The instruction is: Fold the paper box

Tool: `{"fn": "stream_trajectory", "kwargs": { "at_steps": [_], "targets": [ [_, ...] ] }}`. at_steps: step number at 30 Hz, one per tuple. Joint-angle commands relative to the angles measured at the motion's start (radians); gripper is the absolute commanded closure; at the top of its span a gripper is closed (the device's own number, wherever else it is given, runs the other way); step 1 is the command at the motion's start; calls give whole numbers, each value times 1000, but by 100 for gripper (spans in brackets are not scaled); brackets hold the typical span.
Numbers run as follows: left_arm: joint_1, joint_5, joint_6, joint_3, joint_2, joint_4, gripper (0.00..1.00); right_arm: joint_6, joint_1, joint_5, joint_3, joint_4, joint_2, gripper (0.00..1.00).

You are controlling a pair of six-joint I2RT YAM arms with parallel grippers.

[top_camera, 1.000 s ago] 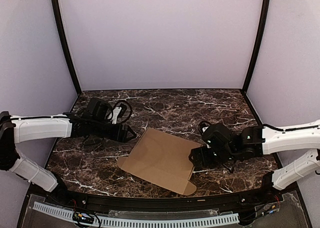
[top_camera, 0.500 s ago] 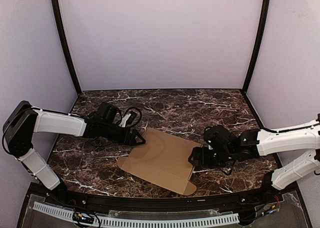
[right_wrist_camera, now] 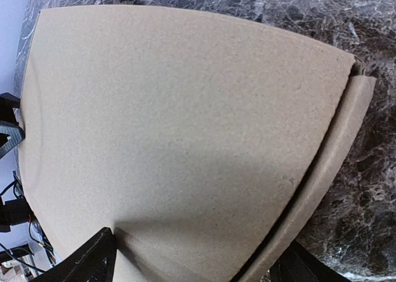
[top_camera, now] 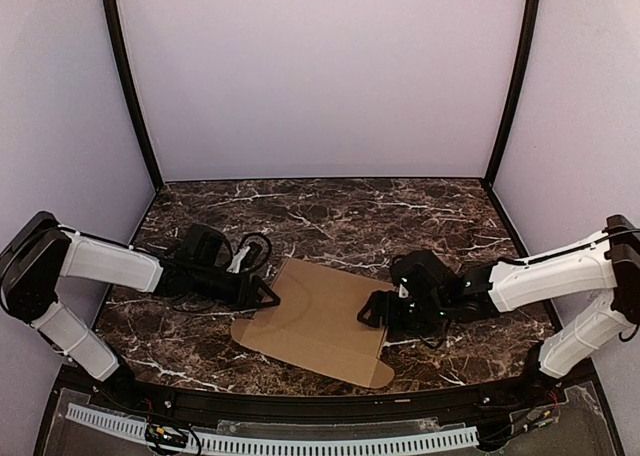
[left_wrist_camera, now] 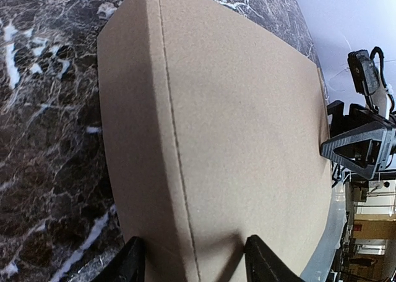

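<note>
Paper box [top_camera: 318, 321]: plain brown cardboard, partly folded into a shallow box, lying on the dark marble table [top_camera: 330, 211] at lower centre of the top view, between the two arms. Left gripper [top_camera: 266, 296] is at its left edge and right gripper [top_camera: 370, 311] at its right edge. In each wrist view the fingers stand apart with the cardboard edge between them, the right pair wider than the left, and neither is visibly pinched on the board. The top panel looks bowed in both wrist views. A scored crease [left_wrist_camera: 176, 140] runs near the left edge, and a narrow flap [right_wrist_camera: 346, 127] lies along the right of the right-wrist frame. Judgement: light and thin, stiff across panels but weak at scores. It will likely slide on polished marble and will kink if squeezed mid-panel. Best hold is at the edges close to a score, both sides together.
</note>
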Motion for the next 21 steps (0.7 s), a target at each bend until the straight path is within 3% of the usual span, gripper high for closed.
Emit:
{"fn": "stream_trajectory", "kwargs": {
  "at_steps": [1,9,18,21],
  "targets": [
    [5,-10,-43,-69,-87,22,47,-46,-21,-49,58,76,71,18],
    [4,-66,-137,-236,-289,42,49,-186,-98,-170,145,151,215,26],
    [3,-153,-195,-344,-495,-8,50,-262,-154,-280,217,174,342,65],
    [3,-172,-188,-349,-520,-38,50,-271,-169,-290,213,176,344,73]
  ]
}}
